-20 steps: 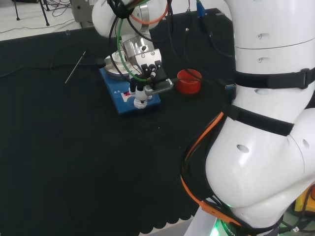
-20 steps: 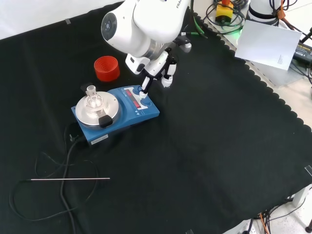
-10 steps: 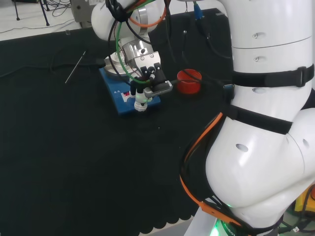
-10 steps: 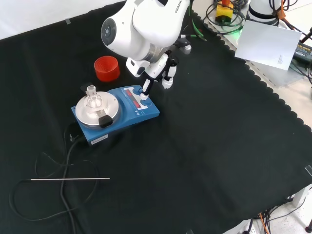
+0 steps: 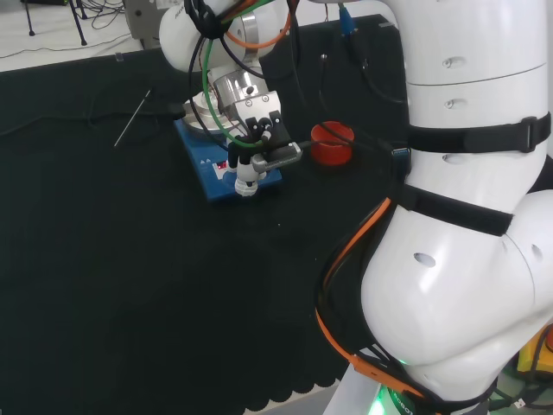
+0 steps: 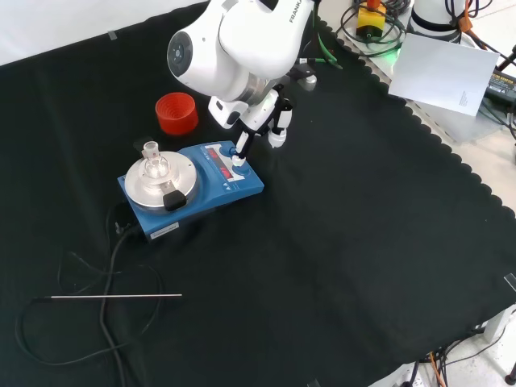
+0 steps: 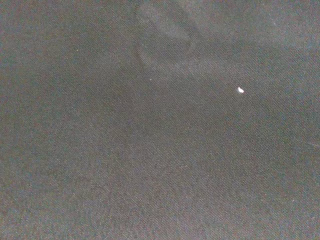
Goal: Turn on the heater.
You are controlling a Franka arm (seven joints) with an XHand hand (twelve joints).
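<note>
hand | fingers straight, one tip on blue heater panel (print too small) | red ring beside

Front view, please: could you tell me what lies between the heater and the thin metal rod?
Between the heater and the rod, the front view shows the heater's black cable on bare cloth.

Blue heater (silver top plate), red ribbed ring, black cloth
</note>
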